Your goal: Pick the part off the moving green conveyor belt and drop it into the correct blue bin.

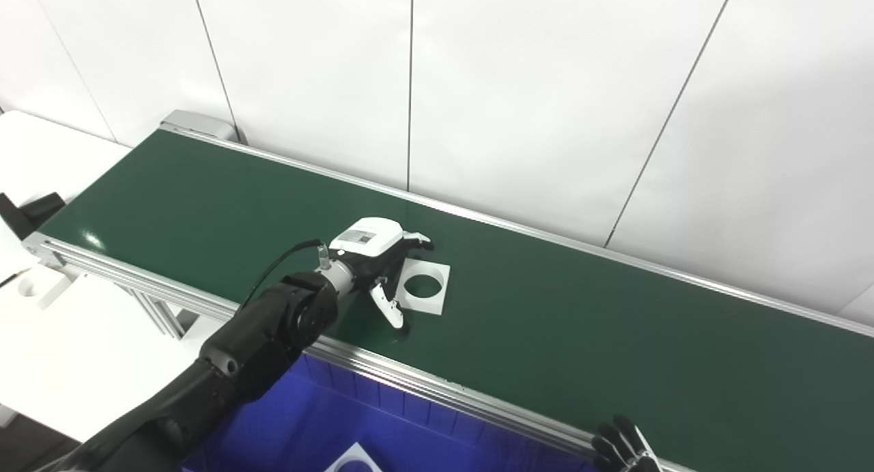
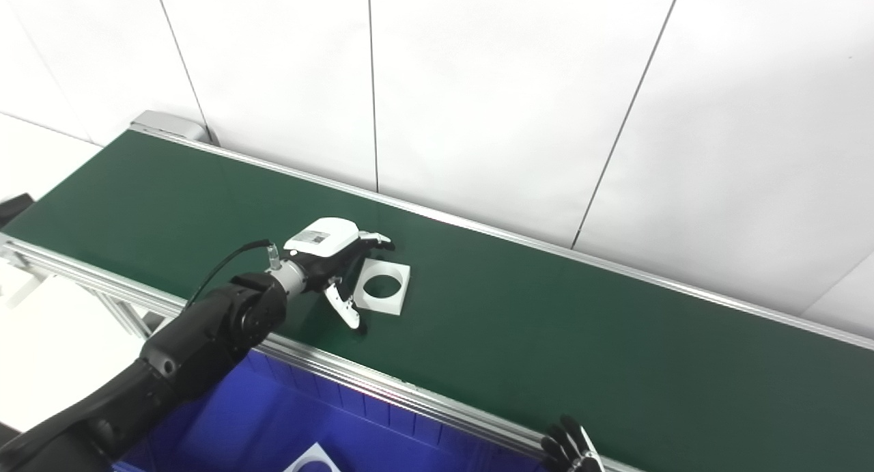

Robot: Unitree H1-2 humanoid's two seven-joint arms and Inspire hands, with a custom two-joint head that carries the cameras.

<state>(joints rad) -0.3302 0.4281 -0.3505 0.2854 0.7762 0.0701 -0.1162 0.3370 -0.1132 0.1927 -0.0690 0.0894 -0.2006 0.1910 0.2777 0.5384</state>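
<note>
One part (image 1: 424, 287) on belt (image 1: 587, 322); left hand (image 1: 374, 253) beside, seemingly open.

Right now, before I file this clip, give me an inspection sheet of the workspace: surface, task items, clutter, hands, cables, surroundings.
Surface: dark green conveyor belt with silver aluminium rails, running diagonally.
Job's things: flat white square plate with a round hole lying on the belt; blue plastic bin below the near rail, holding a similar white plate.
Clutter: nothing seen on the belt.
Hands: left robot hand at the plate's left edge, fingers spread, not closed on it; right robot hand at the bottom edge, only black fingertips visible.
Cables: black cable looping from the left wrist.
Surroundings: white panelled wall; white table at left.
</note>
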